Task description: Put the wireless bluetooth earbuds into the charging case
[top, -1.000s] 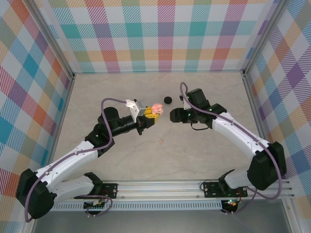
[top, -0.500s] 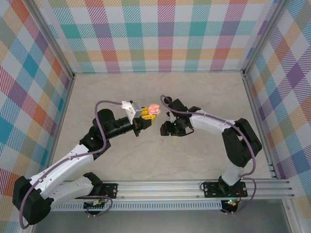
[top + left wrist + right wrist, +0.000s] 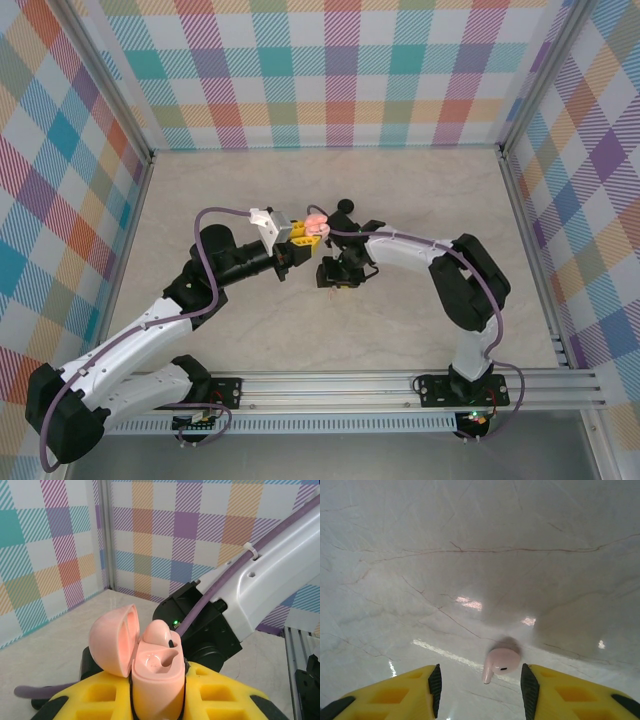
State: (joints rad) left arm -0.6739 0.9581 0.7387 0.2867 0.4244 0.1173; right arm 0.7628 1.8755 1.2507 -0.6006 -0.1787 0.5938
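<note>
Marble-look table [image 3: 420, 200], pale beige with thin brown veins, glossy enough to throw light glints in the right wrist view. Plaid walls [image 3: 340, 70] in pastel checks stand on three sides. Aluminium rail [image 3: 330, 385] runs along the near edge. Small black round object [image 3: 345, 206] sits on the table just behind where the two arms meet.

Left tool [image 3: 305, 236]: clenched on the charging case [image 3: 156, 677], yellow pads either side of its lower half, held up near the table's centre. Case is salmon-pink, with the lid [image 3: 114, 640] swung open to one side. Seated earbud [image 3: 158, 631], the same pink, sits in the far well. Near well [image 3: 159, 661] is a bare comma-shaped hollow.

Right tool [image 3: 482, 686]: closing, jaws about half open, pointing down at the table just beside the left tool. Loose earbud [image 3: 500, 661], pale pink, lies on the table between the fingers [image 3: 395, 692]. It is close to one finger and well clear of the other. Whether it touches the nearer finger is hard to tell from this angle.
</note>
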